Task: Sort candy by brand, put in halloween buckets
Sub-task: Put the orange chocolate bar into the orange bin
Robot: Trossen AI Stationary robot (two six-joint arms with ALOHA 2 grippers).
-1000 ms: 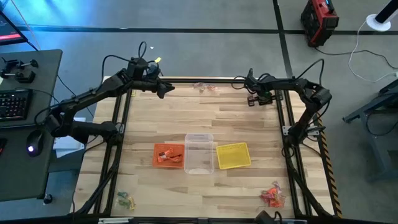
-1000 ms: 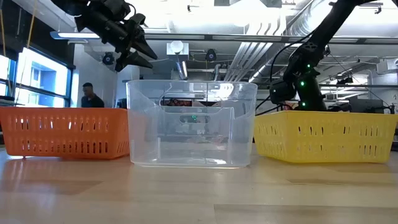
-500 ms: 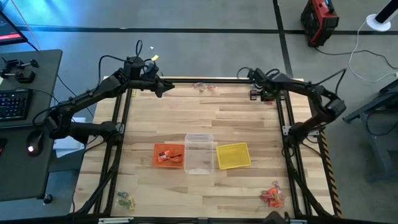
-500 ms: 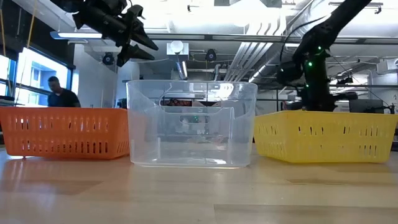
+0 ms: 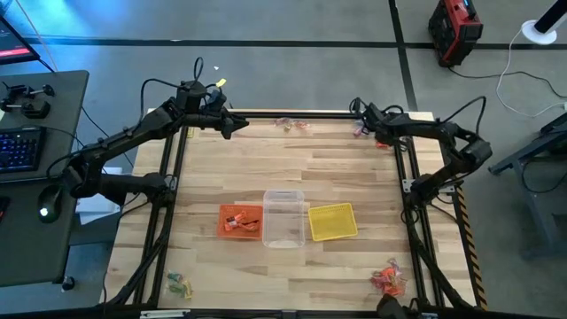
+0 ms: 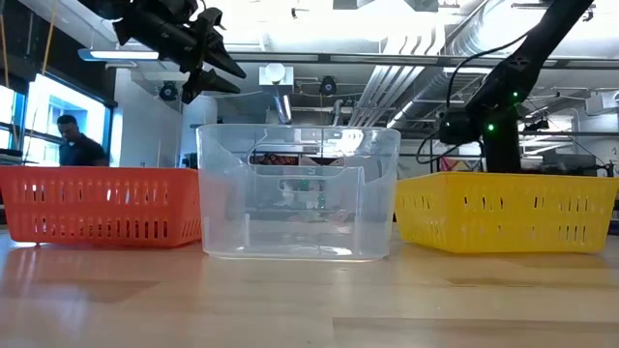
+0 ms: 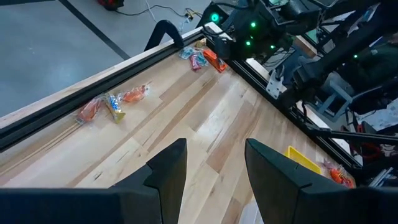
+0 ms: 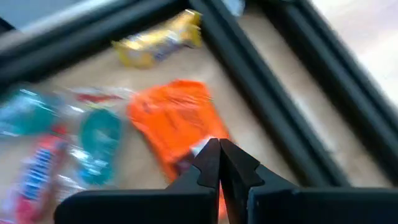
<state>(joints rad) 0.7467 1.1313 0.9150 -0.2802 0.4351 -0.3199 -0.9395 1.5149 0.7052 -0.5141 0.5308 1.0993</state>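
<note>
Overhead, a pale wooden table [image 5: 292, 177] fills the view, with two dark robot arms reaching in from its left and right sides. Three small tubs stand side by side near the table's middle: an orange bucket [image 5: 240, 221] with a few red-orange sweets inside, a clear plastic bucket [image 5: 283, 218] touching it, and a yellow bucket [image 5: 332, 221] just beside that.

The left gripper [image 5: 237, 127] hangs above the far left part of the table; its wrist camera shows its two dark fingers [image 7: 168, 171] spread apart with nothing between them. Beyond them a few wrapped sweets [image 7: 112, 104] lie along the far rail.

The right gripper [image 5: 365, 121] is at the far right corner, low over a small pile of candy [image 5: 361, 131]. Its fingertips [image 8: 219, 163] are pressed together, directly over an orange wrapper [image 8: 177, 127]; I cannot tell whether they pinch it. Teal sweets [image 8: 96, 140] lie just beside the wrapper.

More candy sits in loose heaps at the near right corner [image 5: 388, 279] and near left corner [image 5: 179, 284].
</note>
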